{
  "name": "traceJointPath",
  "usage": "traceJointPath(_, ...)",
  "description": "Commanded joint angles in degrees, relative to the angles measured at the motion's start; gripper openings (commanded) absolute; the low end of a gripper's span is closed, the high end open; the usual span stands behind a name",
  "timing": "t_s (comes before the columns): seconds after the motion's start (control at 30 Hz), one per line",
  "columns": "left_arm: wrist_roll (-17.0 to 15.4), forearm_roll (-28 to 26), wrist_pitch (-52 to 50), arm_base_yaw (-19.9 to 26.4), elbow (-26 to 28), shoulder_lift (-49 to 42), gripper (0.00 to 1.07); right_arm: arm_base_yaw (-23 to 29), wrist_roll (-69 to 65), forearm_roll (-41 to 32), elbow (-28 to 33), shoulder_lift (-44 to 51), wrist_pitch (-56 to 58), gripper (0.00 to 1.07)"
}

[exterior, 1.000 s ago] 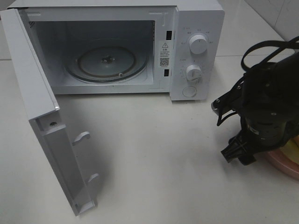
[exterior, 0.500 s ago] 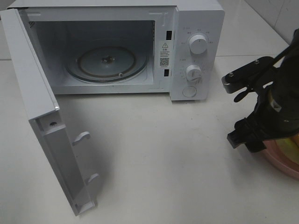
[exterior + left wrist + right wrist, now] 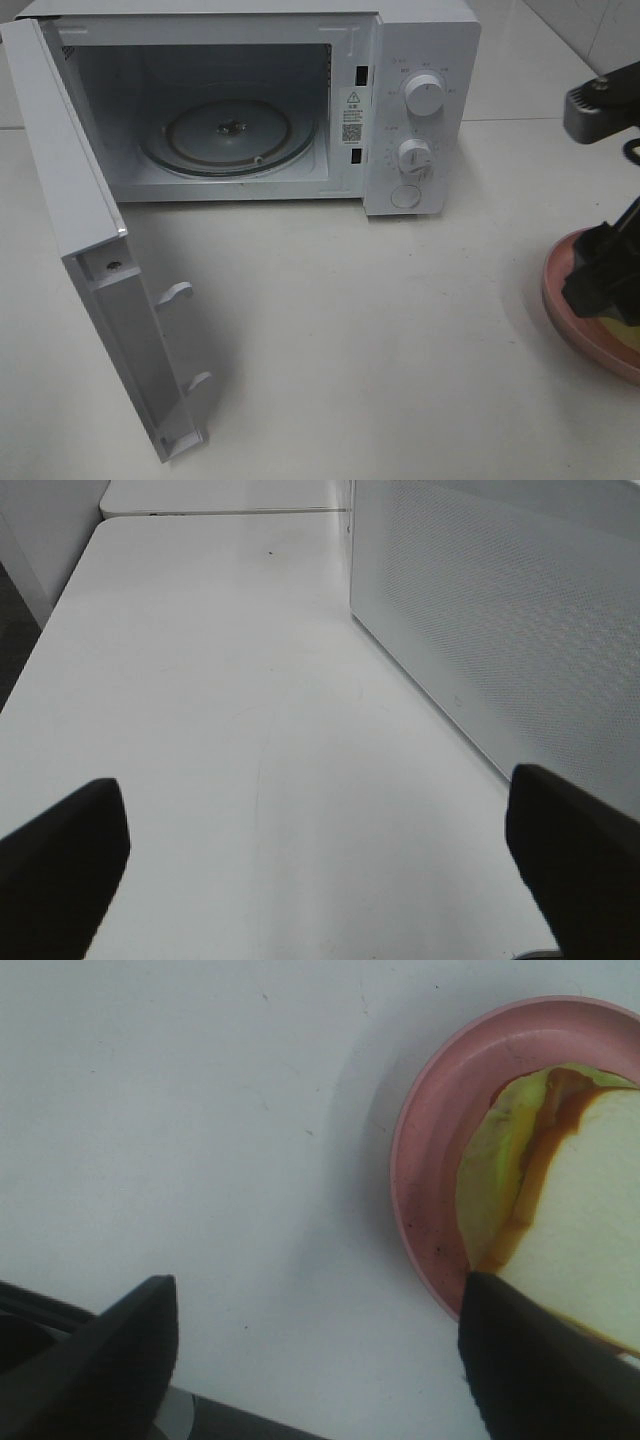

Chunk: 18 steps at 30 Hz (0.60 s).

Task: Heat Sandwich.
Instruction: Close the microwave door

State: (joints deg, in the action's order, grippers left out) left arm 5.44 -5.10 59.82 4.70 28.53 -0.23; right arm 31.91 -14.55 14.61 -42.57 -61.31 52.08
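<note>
Sandwich (image 3: 585, 1210) seen on round pink plate (image 3: 430, 1170) at the desk's (image 3: 380, 340) three-o'clock edge, microwave (image 3: 420, 110) door (image 3: 90, 250) swung wide.

White bread with a tan crust and a green leafy layer is shown lying on the smooth, shallow-rimmed plate, which is set on the matte white desk. The right end effector (image 3: 320, 1360) is held over the plate's rim, its dark fingers spread, nothing pinched. The left end effector (image 3: 320, 850) is spread above bare desk beside a perforated white panel (image 3: 500, 630). Inside the boxy white microwave at twelve o'clock, a circular glass turntable (image 3: 228, 135) is visible; two round knobs (image 3: 424, 97) are set on its front.
</note>
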Motion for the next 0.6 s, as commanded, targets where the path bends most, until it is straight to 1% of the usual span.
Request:
traceJointPath(0.03, -0.17, -0.17, -0.4, -0.46, -0.17, -1.49, 0.97, 0.06, 2.69, -2.12, 0.29, 4.01, 2.75, 0.75)
traceJointPath(0.1, -0.17, -0.17, -0.4, -0.46, -0.17, -1.49, 0.97, 0.06, 4.01, -3.15, 0.29, 7.51, 4.3, 0.75)
traceJointPath(0.13, -0.17, -0.17, -0.4, -0.46, -0.17, -1.49, 0.97, 0.06, 5.21, -3.84, 0.29, 10.77, 5.79, 0.75)
traceJointPath(0.23, -0.17, -0.17, -0.4, -0.46, -0.17, -1.49, 0.97, 0.06, 6.02, -4.47, 0.29, 13.92, 7.62, 0.75)
traceJointPath(0.3, -0.17, -0.17, -0.4, -0.46, -0.17, -1.49, 0.97, 0.06, 7.39, -4.87, 0.29, 19.14, 10.43, 0.75)
traceJointPath(0.37, -0.17, -0.17, -0.4, -0.46, -0.17, -1.49, 0.97, 0.06, 7.68, -4.87, 0.29, 21.83, 12.38, 0.75)
traceJointPath(0.4, -0.17, -0.17, -0.4, -0.46, -0.17, -1.49, 0.97, 0.06, 7.68, -4.87, 0.29, 21.83, 12.38, 0.75)
traceJointPath(0.5, -0.17, -0.17, -0.4, -0.46, -0.17, -1.49, 0.97, 0.06, 7.79, -4.87, 0.29, 28.13, 14.38, 0.75)
traceJointPath(0.57, -0.17, -0.17, -0.4, -0.46, -0.17, -1.49, 0.97, 0.06, 7.85, -4.81, 0.29, 29.62, 14.32, 0.75)
traceJointPath(0.6, -0.17, -0.17, -0.4, -0.46, -0.17, -1.49, 0.97, 0.06, 7.91, -4.58, 0.29, 33.4, 14.27, 0.75)
